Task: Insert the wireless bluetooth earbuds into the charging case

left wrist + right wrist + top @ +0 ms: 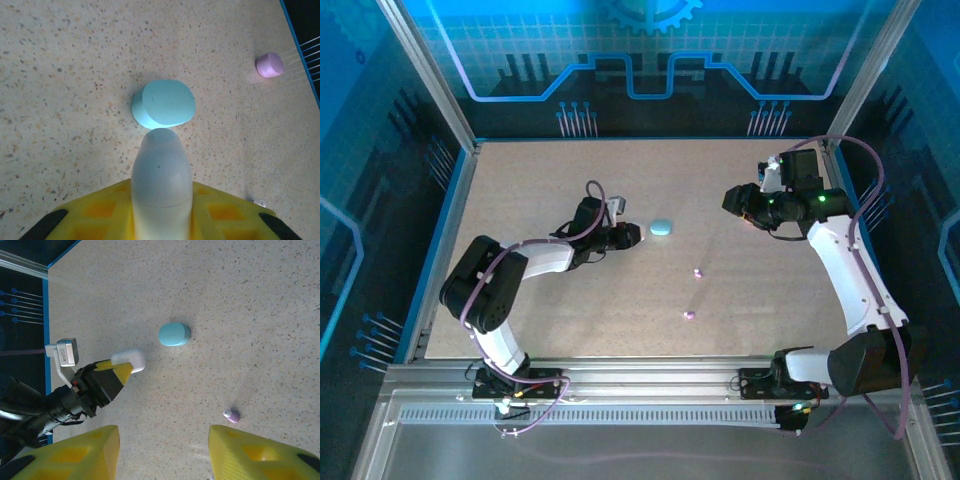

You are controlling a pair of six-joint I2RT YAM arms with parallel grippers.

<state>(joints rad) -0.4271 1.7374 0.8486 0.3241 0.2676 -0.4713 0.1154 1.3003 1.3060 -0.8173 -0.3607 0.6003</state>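
Note:
My left gripper point(630, 235) is shut on a white pebble-like charging case point(161, 175), which stands out between its yellow fingers point(100, 210); the right wrist view also catches that case point(129, 360). Just past its tip a light blue case point(164, 105) lies shut on the table point(662, 229). Two tiny pinkish-purple earbuds lie apart on the table, one point(698, 272) right of centre and one point(688, 315) nearer the front. My right gripper point(732, 200) hovers at the back right, open with nothing between its fingers point(165, 450); one earbud point(231, 415) lies just beyond its right finger.
A pinkish-purple rounded piece point(270, 65) sits near the table's blue edge wall. A tiny white bit point(259, 202) lies beside my left gripper's right finger. The speckled table point(520, 200) is ringed by blue walls and a metal frame.

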